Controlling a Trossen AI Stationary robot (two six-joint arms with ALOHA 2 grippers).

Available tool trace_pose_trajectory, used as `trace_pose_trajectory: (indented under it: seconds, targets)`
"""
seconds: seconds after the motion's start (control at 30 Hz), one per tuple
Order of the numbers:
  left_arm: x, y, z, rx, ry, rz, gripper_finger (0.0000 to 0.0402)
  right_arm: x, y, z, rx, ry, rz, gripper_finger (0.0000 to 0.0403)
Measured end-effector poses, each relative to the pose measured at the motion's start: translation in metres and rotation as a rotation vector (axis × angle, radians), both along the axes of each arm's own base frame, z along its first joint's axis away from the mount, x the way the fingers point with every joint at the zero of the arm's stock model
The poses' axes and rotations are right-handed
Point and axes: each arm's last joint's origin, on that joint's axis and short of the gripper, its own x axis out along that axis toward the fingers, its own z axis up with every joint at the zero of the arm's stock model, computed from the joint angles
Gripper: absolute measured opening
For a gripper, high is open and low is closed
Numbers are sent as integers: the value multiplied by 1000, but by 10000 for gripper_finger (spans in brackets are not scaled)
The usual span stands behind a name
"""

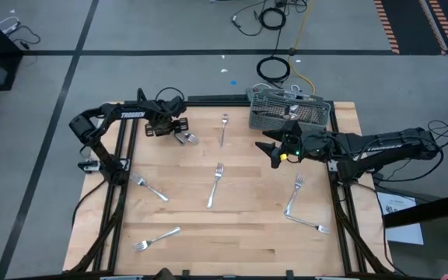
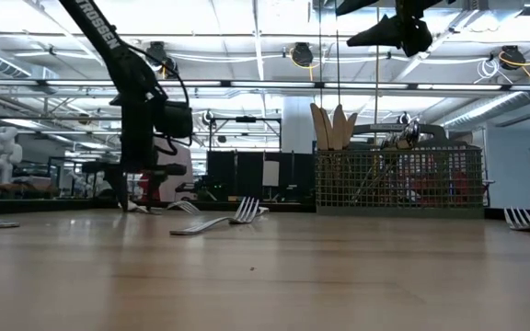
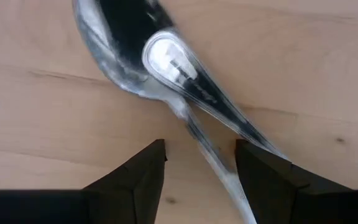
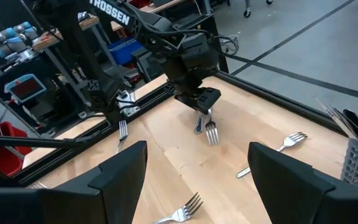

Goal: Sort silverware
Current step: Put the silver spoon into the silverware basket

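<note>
on the wooden table [image 1: 232, 233], nearest the front edge, a fork [image 1: 156, 237] lies at the left, and further in two crossed pieces of silverware, a fork [image 1: 294, 196] and another utensil [image 1: 309, 225], lie at the right. a fork [image 1: 149, 187] lies toward the left side and one fork [image 1: 215, 184] lies in the middle of the table. beyond these, the right gripper [image 1: 270, 149] hangs raised above the table, just in front of the caddy, its fingers spread wide apart with nothing between them; the low view shows it high over the tabletop. at the far left, the left gripper [image 3: 201, 165] is down at the table over a small cluster of silverware; its two dark fingers [image 3: 135, 180] stand wide open on either side of the handle of a spoon [image 3: 129, 56], which lies flat on the wood with a second shiny piece [image 3: 197, 81] lying across it, and the fingers do not yet pinch the handle. the right wrist view shows a fork [image 4: 211, 132] at that same cluster, just below the left gripper. another fork [image 1: 224, 128] lies at the far middle of the table. at the far right corner stands the grey mesh caddy [image 1: 286, 113], holding some utensils upright.
</note>
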Motion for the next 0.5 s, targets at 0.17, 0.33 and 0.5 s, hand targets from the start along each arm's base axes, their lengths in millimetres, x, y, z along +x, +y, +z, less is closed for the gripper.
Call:
trace_pose_trajectory:
  seconds: [0.17,0.33,0.5]
  targets:
    - [2,2,-6,-2,18,2,202,0,0,0,-2,4,1,270]
    - [1,2,-7,-4,26,2,202,0,0,-1,-6,14,3,270]
    - [1,1,-8,-7,30,2,189,0,0,-1,-9,21,4,270]
